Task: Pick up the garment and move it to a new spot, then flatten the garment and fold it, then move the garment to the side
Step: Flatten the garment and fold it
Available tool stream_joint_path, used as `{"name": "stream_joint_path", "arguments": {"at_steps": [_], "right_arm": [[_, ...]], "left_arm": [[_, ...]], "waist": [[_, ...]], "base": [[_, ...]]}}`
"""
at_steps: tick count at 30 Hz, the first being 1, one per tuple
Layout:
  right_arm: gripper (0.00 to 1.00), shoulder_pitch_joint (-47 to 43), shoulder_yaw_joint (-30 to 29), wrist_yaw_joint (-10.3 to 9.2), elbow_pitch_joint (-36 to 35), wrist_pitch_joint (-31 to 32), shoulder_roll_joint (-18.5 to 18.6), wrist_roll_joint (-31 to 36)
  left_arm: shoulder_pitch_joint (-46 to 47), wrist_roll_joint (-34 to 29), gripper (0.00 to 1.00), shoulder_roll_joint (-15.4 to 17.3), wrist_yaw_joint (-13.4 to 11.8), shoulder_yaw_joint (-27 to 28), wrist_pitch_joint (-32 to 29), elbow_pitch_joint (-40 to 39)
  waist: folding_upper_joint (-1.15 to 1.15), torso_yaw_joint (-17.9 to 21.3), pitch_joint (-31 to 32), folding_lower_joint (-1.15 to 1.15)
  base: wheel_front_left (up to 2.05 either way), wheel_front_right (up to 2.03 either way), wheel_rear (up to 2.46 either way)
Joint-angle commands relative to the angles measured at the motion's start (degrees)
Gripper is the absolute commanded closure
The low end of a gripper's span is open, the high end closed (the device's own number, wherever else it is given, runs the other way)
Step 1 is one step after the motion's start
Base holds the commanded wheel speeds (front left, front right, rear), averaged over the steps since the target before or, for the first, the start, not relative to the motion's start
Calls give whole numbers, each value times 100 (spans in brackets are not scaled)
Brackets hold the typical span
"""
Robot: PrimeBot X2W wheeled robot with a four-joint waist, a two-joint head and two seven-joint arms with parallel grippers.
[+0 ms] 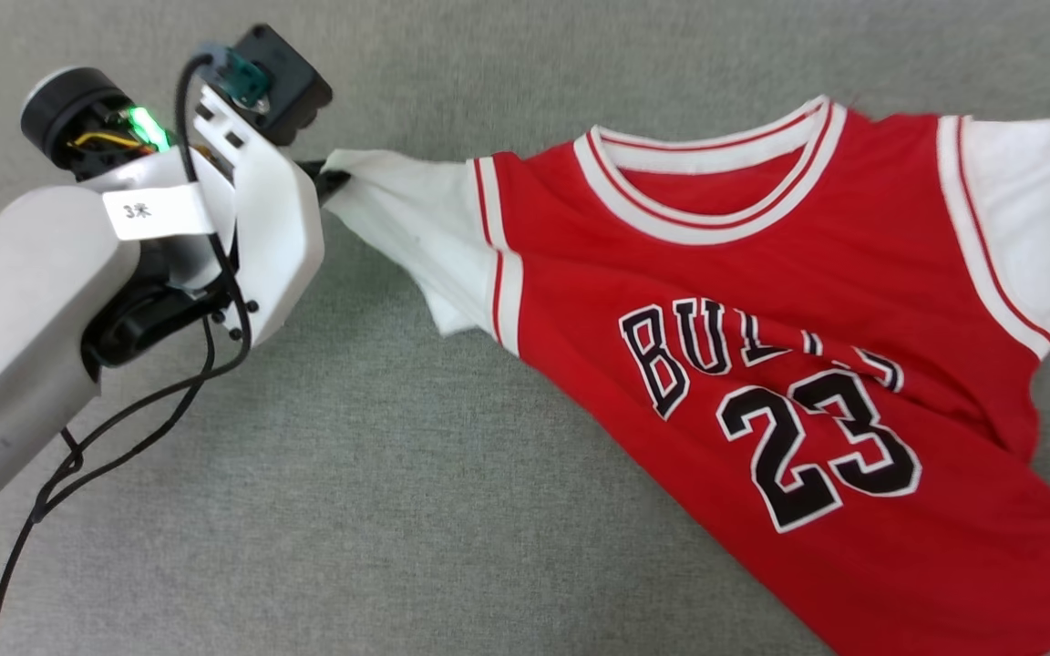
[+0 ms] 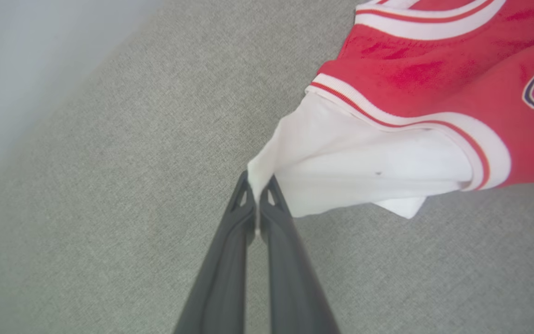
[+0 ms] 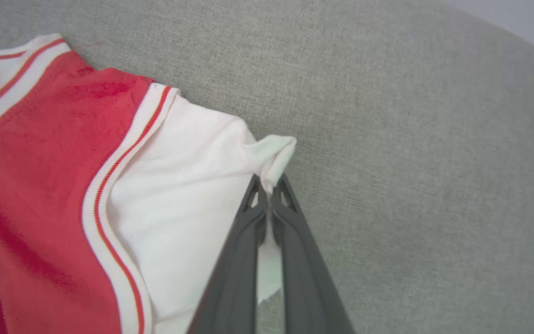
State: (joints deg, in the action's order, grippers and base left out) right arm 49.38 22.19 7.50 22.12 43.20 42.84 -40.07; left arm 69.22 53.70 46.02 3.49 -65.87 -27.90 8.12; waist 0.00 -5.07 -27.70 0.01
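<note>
Head view: garment (image 1: 762,273) on grey cloth (image 1: 397,510), black cable (image 1: 151,398) well apart.

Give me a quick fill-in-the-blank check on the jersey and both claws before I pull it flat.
1. The left claw is shut on the tip of a ____ sleeve of the garment.
2. The right claw is shut on the other sleeve, so ____ claws hold the garment.
3. The number on the garment's chest is ____.
4. Under the garment is a ____ fabric surface.
Missing words: white; both; 23; grey.
</note>
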Motion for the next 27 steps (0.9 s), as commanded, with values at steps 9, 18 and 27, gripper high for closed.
{"name": "stream_joint_path", "arguments": {"at_steps": [9,18,27], "right_arm": [[100,123,108,-3,-543,-1234,271,-165],[100,734,-114,-3,-768,-1985,244,316],[100,2339,-257,-3,-323,-2030,-155,1186]], "left_arm": [[51,-107,100,152,-104,336,709,-99],[580,-241,100,134,-215,725,1045,-82],[1839,-666,100,-281,-149,1090,1272,712]], "waist": [[0,245,966,-1],[0,336,1278,-1],[0,377,922,-1]], "base": [[0,0,0],[0,0,0],[0,0,0]]}}
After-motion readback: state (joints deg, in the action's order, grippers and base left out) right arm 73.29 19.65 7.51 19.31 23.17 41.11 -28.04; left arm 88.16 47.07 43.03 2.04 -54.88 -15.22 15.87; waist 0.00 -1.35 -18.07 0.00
